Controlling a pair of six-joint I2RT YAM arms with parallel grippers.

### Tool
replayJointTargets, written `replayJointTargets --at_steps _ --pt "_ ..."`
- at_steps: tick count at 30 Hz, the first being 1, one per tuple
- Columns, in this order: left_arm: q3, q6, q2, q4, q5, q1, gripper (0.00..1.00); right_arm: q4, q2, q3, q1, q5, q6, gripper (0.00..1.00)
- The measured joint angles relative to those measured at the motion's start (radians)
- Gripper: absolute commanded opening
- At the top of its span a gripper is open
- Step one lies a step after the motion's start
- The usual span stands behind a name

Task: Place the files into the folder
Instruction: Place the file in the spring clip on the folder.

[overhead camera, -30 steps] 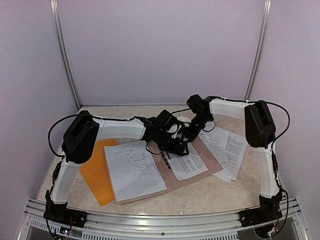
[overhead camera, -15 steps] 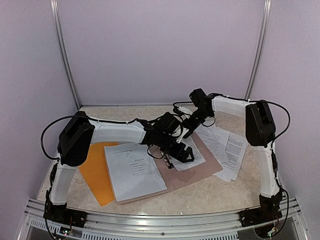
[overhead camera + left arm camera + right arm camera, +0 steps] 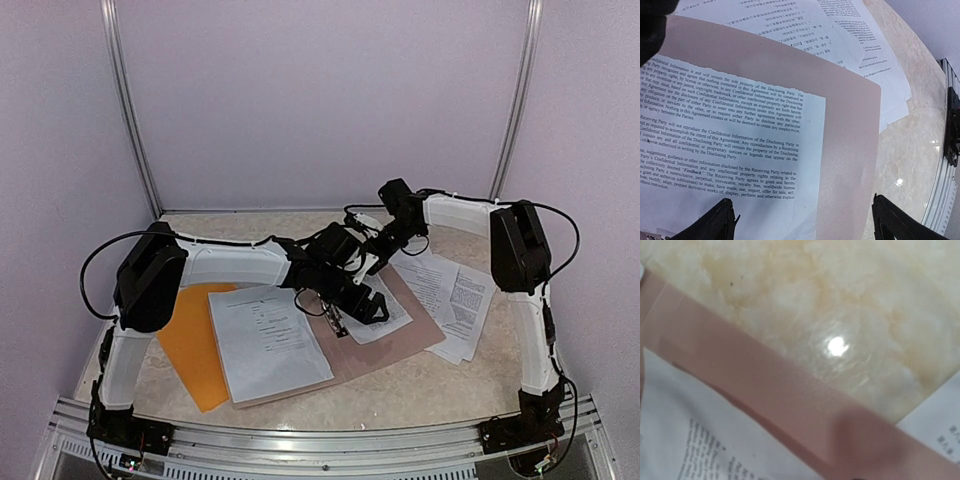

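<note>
Left hand [image 3: 805, 222] spread wide over printed sheet [image 3: 730, 145] on clipboard [image 3: 850, 150].

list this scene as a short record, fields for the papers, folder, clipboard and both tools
folder: flat orange plastic file folder, on the table at left, no sheet seen inside
files: loose white printed paper sheets, two on the clipboard, a pile to its right
clipboard: stiff grey-brown clipboard, centre of the table
left tool: open, above the right-hand sheet on the clipboard
right tool: over the clipboard's far edge, open or shut unclear
</note>
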Motion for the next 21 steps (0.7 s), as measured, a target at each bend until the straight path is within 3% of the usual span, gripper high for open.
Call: replayJointTargets --at_steps 21 --pt "0.009 0.023 0.001 -0.027 -0.149 -0.002 0.91 0.052 -0.016 -0.074 0.001 -0.021 0.171 0.39"
